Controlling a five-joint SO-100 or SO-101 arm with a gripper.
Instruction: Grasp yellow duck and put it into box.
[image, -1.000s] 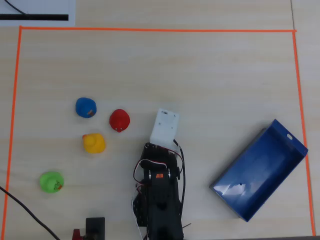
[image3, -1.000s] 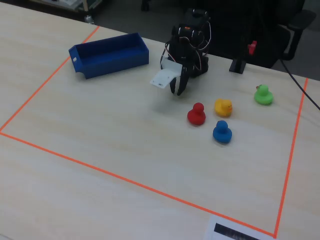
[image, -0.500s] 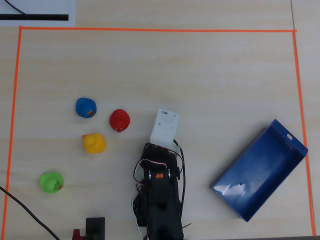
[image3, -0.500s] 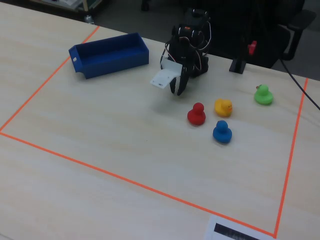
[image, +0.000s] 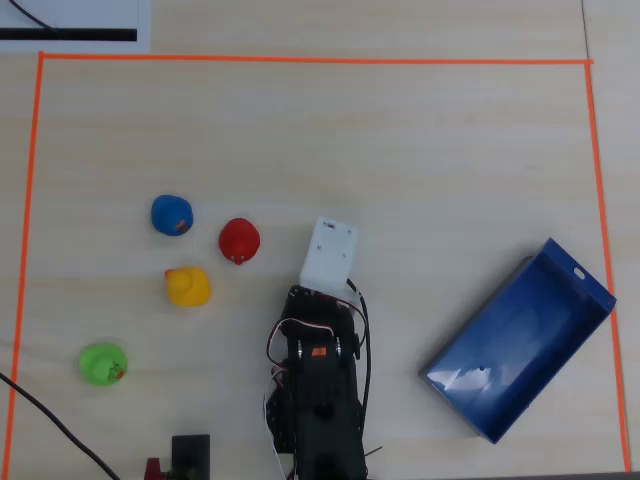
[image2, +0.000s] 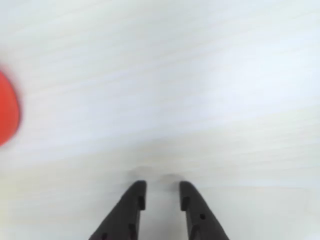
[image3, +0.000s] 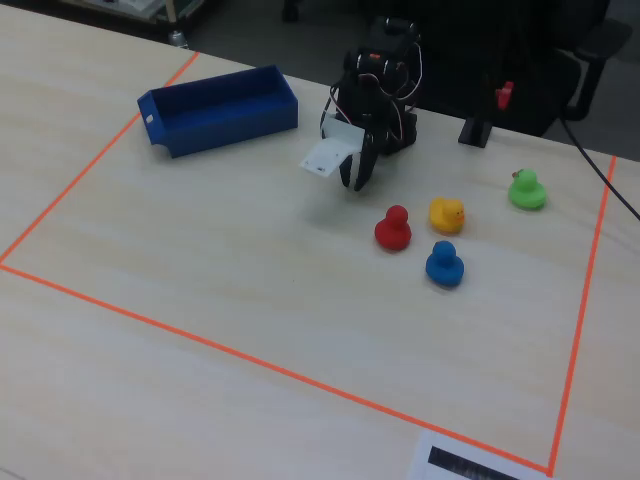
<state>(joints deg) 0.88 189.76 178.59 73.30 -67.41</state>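
In the overhead view the yellow duck (image: 187, 286) sat on the table (image: 400, 150), well left of the arm (image: 318, 390) and apart from it. The end effector (image: 322, 268) lay hidden under the white wrist block, so its opening could not be read there. A red duck (image: 239, 241) stood up and to the right of the yellow one, nearest the white block. A blue duck (image: 171, 215) lay above the yellow duck and a green duck (image: 102, 364) below and left of it. The box (image: 520, 340) lay tilted at the right side, well apart from the arm, and held nothing; only glare showed on its glossy floor. Orange tape (image: 300, 60) framed the work area.

In the wrist view the end effector (image2: 160, 190) entered from the bottom edge, its two dark fingers (image2: 131, 205) set narrowly apart with bare table between them, holding nothing. A blurred red shape (image2: 7, 112), presumably the red duck, was cut by the left edge. The yellow duck did not show.

In the fixed view the end effector (image3: 353, 178) pointed down close to the table (image3: 200, 260). The yellow duck (image3: 446, 214) sat to its right and slightly nearer, not touching. The red duck (image3: 393, 229) stood between them, nearer the camera, the blue duck (image3: 444, 264) nearer still, the green duck (image3: 526, 190) far right. The box (image3: 220, 108) lay empty at far left.
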